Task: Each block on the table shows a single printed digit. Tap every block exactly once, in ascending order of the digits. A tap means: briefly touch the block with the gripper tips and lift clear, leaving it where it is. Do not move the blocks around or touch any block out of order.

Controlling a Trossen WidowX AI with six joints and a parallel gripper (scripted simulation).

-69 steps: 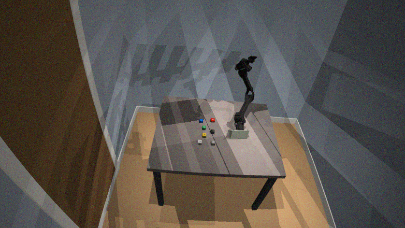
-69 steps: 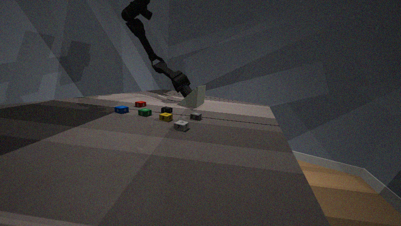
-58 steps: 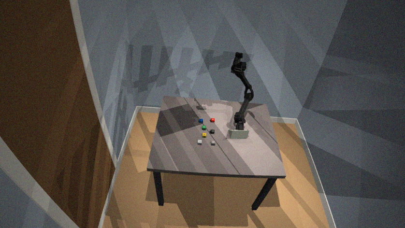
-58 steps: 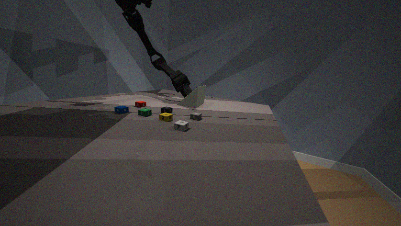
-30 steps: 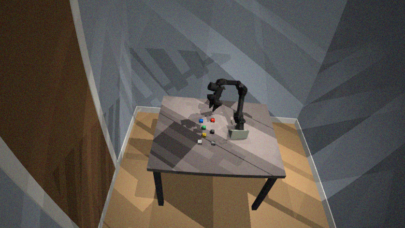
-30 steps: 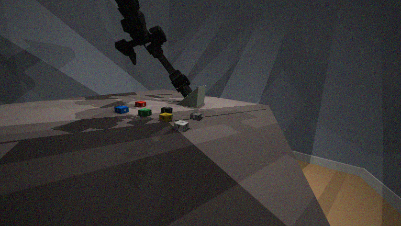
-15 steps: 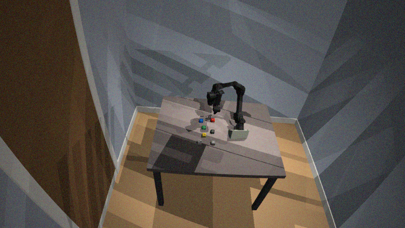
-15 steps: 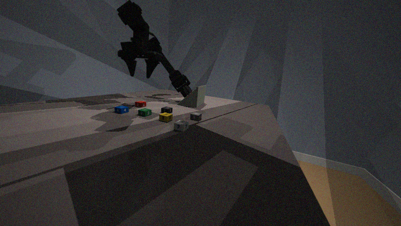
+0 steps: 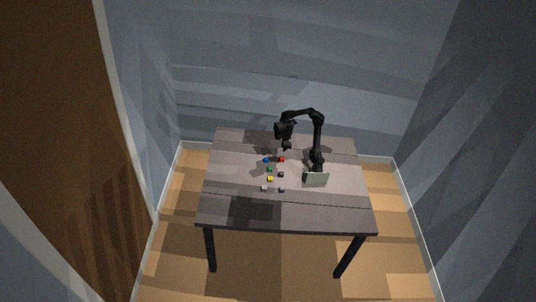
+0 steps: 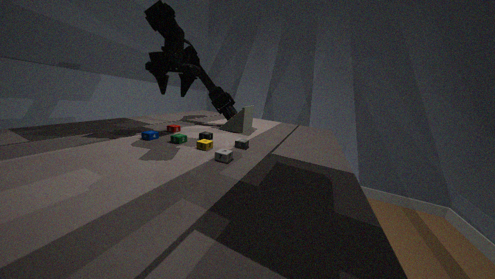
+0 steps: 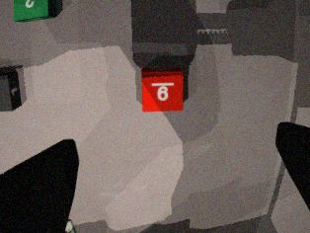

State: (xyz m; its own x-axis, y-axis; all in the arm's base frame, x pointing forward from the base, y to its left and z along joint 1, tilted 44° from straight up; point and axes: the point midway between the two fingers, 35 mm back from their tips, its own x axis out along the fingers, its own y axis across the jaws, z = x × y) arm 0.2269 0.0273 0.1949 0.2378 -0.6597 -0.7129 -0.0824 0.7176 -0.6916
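Note:
My gripper [image 10: 172,94] [image 11: 181,142] is open and empty, above the table near the red block [image 9: 281,159] [image 10: 173,128] [image 11: 163,92]. The red block's top shows a 6-like digit with a bar above it, as an underlined 9 looks upside down. The blue block [image 9: 265,159] [image 10: 149,135] shows a 4 on its side. The green block [image 9: 269,169] [image 10: 178,139] [image 11: 37,9] and black block [image 9: 281,174] [image 10: 205,135] [image 11: 7,90] are partly cut off in the wrist view. The yellow block [image 9: 270,178] [image 10: 204,144], white block [image 9: 263,188] [image 10: 223,155] with a 7, and grey block [image 9: 281,189] [image 10: 241,143] stand farther off.
A pale wedge-shaped panel [image 9: 316,178] [image 10: 244,119] stands by the arm's base on the table [image 9: 326,219] [image 10: 86,194]. Dark shadows fall across the table top. The blocks stand apart from one another.

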